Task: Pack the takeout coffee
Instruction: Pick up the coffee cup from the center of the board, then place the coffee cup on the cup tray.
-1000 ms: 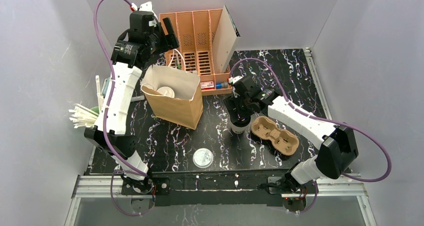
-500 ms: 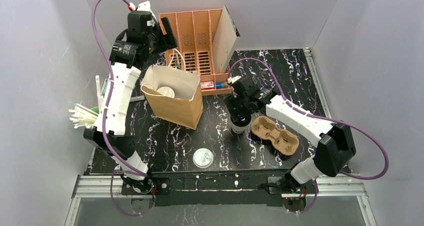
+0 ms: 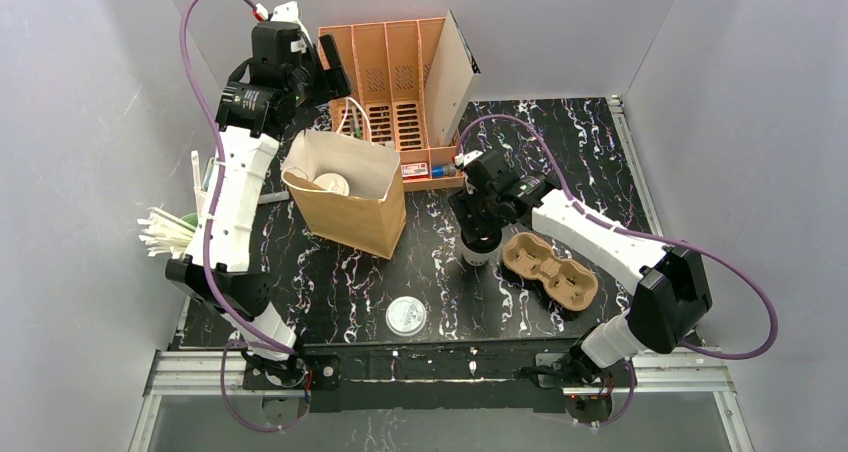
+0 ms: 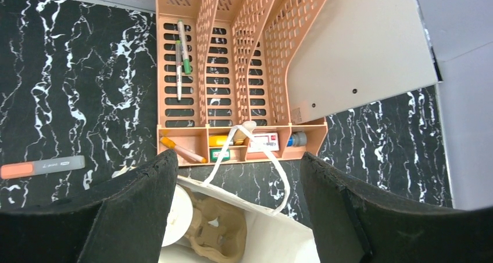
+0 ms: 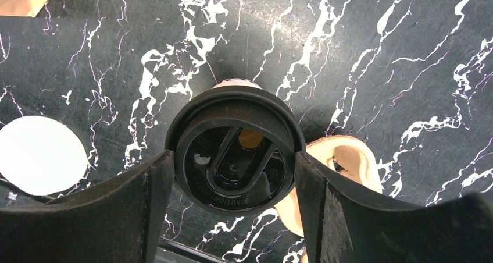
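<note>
right tool (image 5: 232,170) closed in against black lid (image 5: 232,129), left tool (image 4: 238,164) pulled slightly back

A robot lab test booth: plain grey walls (image 3: 760,92) box in a black marbled table (image 3: 590,142).
</note>
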